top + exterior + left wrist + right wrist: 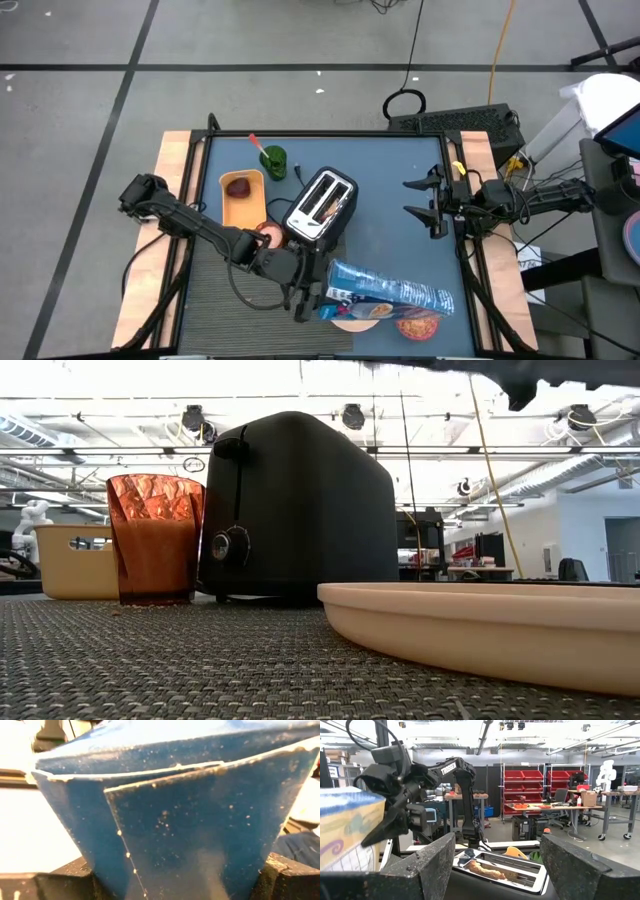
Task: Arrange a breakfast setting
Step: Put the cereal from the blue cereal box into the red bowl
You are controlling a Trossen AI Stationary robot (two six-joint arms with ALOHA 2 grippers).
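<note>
My left gripper (300, 290) is shut on a blue cereal box (390, 290) near the table's front edge. The box hangs over the cream plate (352, 322), which fills the low view's right side (480, 625). The amber glass (268, 234) stands on the dark mat left of the toaster and shows in the low view (155, 540). A brown toast slice (487, 870) sticks out of a toaster slot. The red-handled spoon (258, 146) stands in a green cup (273, 162). My right gripper (432, 205) is open and empty at the table's right edge. My left gripper pinches the blue box between its two fingers at the box's left end (328, 290). The blue cardboard with its flap edges (165, 835) fills the gap between the fingers (60, 880). The fingers come from the table's left, along the box. The box is lifted clear and lies roughly level.
The silver-black toaster (322, 205) stands mid-table and is the dark block in the low view (300, 505). The orange square container (242, 195) with a dark red thing inside sits to its left. The blue surface between the toaster and my right gripper is bare.
</note>
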